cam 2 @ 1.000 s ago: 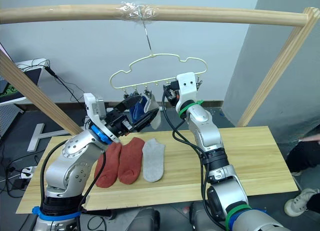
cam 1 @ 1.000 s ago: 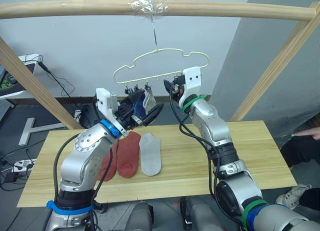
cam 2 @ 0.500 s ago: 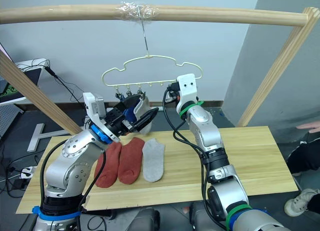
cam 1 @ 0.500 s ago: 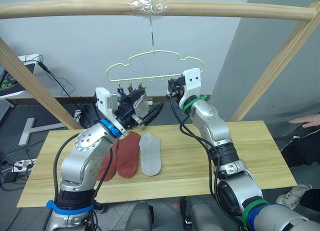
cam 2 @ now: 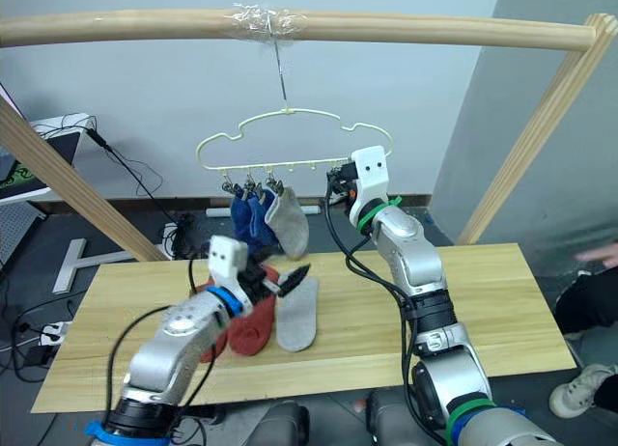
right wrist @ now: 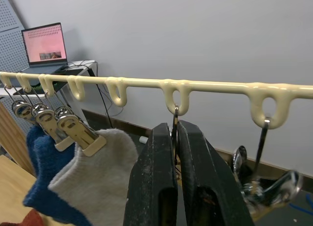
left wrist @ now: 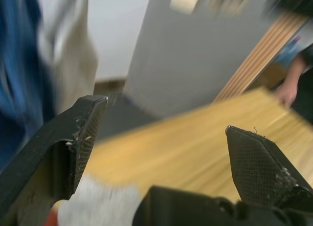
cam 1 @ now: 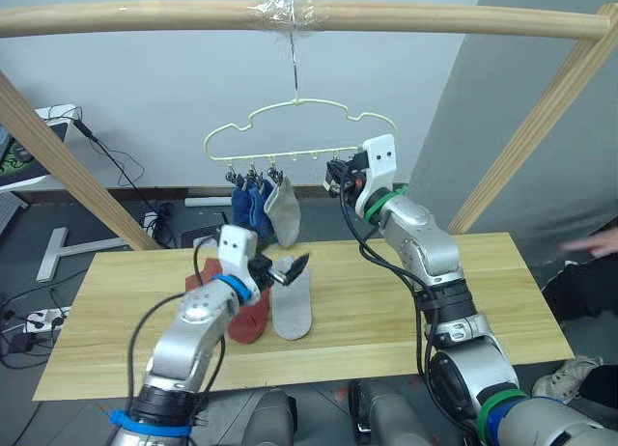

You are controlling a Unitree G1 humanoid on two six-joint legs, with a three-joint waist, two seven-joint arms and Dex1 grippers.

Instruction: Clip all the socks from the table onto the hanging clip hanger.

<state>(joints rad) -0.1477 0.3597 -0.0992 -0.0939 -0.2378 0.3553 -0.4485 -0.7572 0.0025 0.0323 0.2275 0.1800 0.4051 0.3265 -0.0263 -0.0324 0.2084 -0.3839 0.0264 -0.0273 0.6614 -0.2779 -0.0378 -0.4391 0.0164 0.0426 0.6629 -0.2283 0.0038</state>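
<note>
The socks looked soft, light and floppy, so the cuff edge seemed the best place to pinch.

Three hung on the clip hanger (cam 1: 290,127): two blue socks (cam 1: 248,205) and one grey sock (cam 1: 283,209). Three lay on the table (cam 1: 463,301): two red socks (cam 2: 253,320) and a grey one (cam 1: 291,306).

The left gripper (cam 1: 290,269) was wide apart and empty, just above them. The right gripper (right wrist: 176,152) was pinched on a clip wire (right wrist: 175,119).
</note>
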